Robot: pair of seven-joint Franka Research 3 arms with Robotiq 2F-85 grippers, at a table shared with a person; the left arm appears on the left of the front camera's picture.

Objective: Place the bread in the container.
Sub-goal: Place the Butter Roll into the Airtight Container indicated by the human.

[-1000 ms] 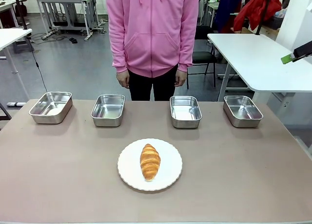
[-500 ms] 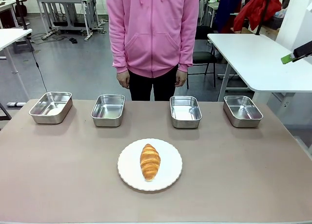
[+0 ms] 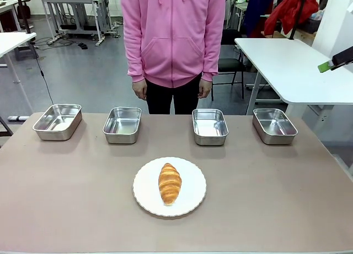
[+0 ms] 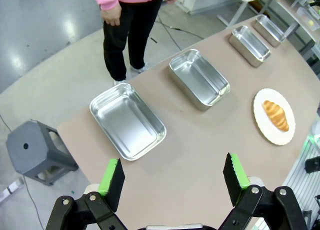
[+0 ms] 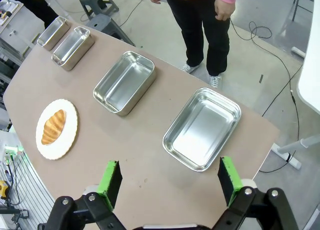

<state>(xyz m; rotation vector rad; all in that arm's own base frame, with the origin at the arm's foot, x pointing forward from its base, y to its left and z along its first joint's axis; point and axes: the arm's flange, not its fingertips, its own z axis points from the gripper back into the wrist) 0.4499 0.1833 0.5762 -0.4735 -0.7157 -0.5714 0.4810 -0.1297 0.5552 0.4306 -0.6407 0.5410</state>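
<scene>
Midway across the tabletop [image 3: 66, 210], the croissant [image 3: 170, 183] lies on a white plate [image 3: 193, 204], near a row of four steel trays [image 3: 120, 137]. The left gripper [image 4: 172, 177] and right gripper [image 5: 170, 177] hover, jaws spread, holding nothing.

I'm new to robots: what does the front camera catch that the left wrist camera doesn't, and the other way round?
Front view: the person square-on from neck to thighs, hands hanging, with a white side table behind on the right. Left wrist view: the left gripper, jaws open with green pads, above the table's end, and a grey stool on the floor. Shared: the croissant on its white plate, four empty steel trays in a row on the brown table.
</scene>
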